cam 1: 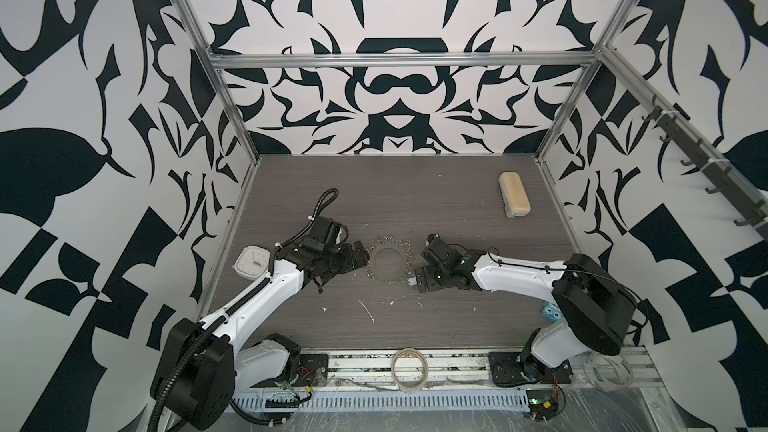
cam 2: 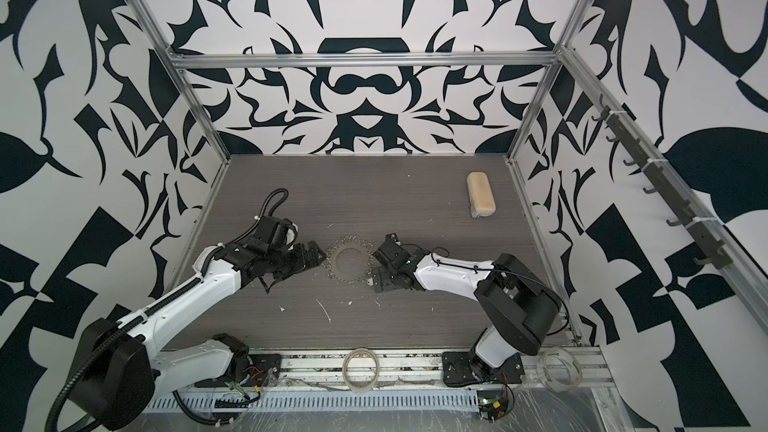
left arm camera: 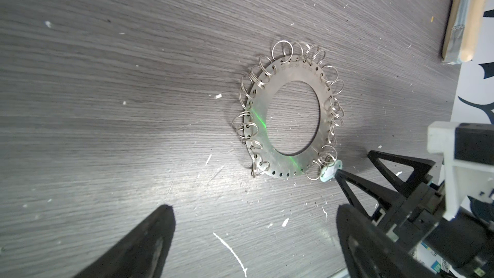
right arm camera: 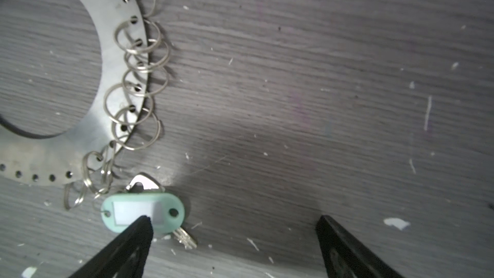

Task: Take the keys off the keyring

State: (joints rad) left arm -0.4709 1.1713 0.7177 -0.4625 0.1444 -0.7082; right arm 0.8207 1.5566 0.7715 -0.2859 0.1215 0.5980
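Note:
The keyring is a flat grey metal disc with a big centre hole, fringed with wire loops, lying flat mid-table. In the wrist views the keyring shows a perforated rim. A small silver key with a pale oval tag hangs from a loop on the side nearest the right arm. My left gripper stands open just left of the disc, holding nothing. My right gripper is open, with one fingertip over the tag's edge. Whether it touches I cannot tell.
A tan-topped brush block lies at the back right. A white clock sits by the left wall, behind the left arm. A tape roll and a clear plastic ring rest on the front rail. White scraps dot the table.

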